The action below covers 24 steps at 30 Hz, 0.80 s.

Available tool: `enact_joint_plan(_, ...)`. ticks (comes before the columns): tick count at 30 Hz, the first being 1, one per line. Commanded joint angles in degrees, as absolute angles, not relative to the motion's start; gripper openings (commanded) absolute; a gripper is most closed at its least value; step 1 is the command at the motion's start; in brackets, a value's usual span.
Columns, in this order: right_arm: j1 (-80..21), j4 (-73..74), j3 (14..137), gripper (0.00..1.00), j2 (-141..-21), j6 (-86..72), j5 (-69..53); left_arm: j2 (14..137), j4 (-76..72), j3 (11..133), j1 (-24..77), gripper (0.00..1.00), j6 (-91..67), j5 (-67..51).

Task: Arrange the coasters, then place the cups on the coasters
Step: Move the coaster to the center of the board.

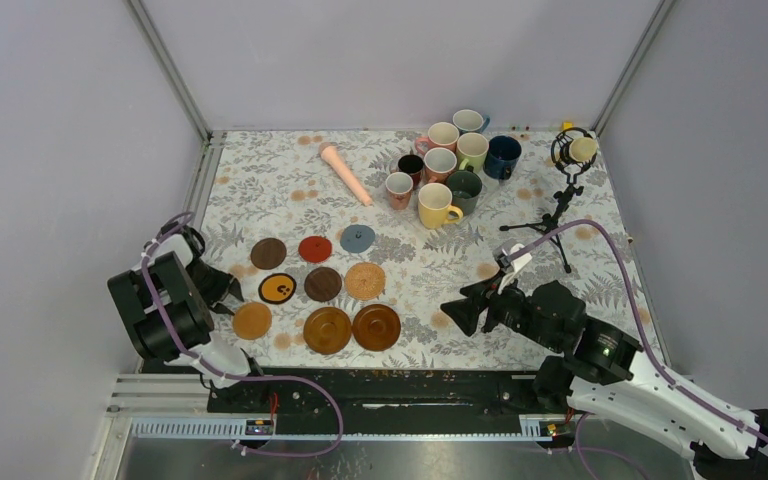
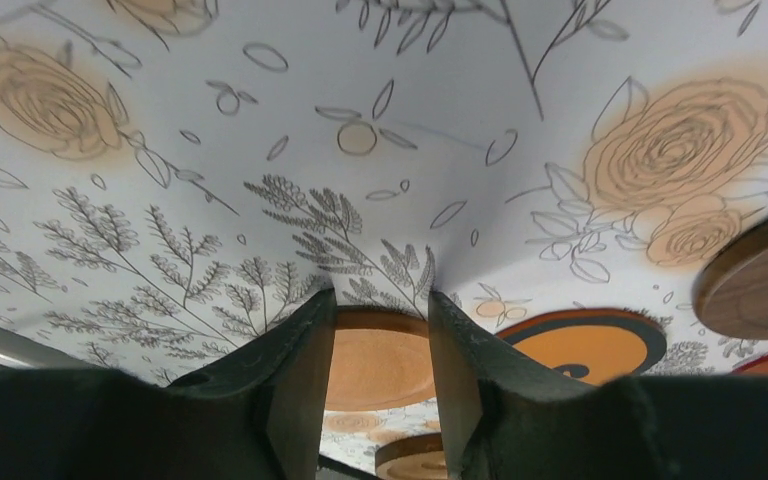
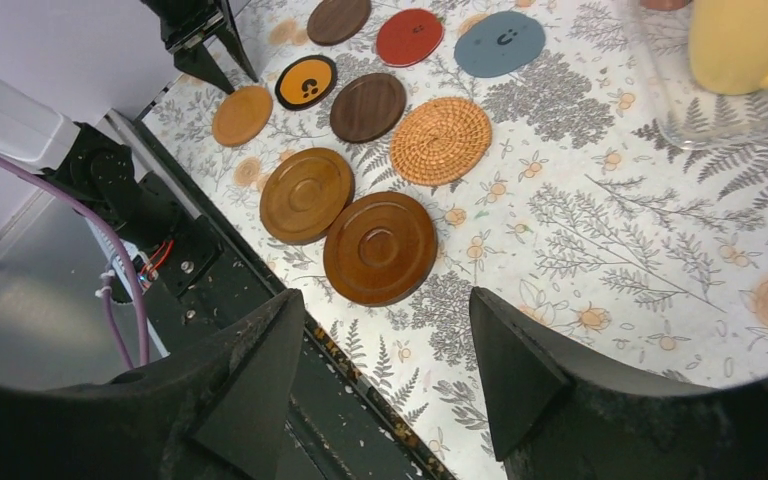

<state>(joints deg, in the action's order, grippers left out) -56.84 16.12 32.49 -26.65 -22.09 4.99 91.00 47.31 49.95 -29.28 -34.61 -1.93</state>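
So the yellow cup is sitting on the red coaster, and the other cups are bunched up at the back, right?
Not quite. The yellow cup is not on the red coaster; it stands in a clear tray at the front of the bunch, and that coaster is bare. The other cups are bunched up at the back, as you said. The top view shows it.

Plain pale walls [image 1: 390, 50], floral tablecloth [image 1: 260, 190] (ferns, orange roses), even light.
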Motion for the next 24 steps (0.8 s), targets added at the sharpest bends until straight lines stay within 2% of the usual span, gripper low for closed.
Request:
enact_joint_plan(1,-56.6,17.02,35.09,0.7,-25.53,-19.03,9.09,89.99,48.87,47.55,-29.09,0.41,-35.68,-6.76)
enact_joint_plan(4,-56.6,16.14,34.58,0.7,-25.78,-19.63,8.79,89.9,47.54,45.5,-28.93,0.4,-37.08,-9.85)
enact_joint_plan(8,-56.6,15.84,34.76,0.7,-26.73,-19.98,7.75,89.3,48.51,45.61,-28.31,0.38,-37.77,-7.56)
enact_joint_plan(16,-56.61,15.82,34.92,0.71,-26.45,-19.09,9.17,86.19,48.4,42.92,-27.3,0.32,-40.16,-10.18)
enact_joint_plan(24,-56.61,16.4,34.79,0.71,-25.32,-19.34,9.49,84.09,51.01,43.23,-25.75,0.32,-41.15,-8.15)
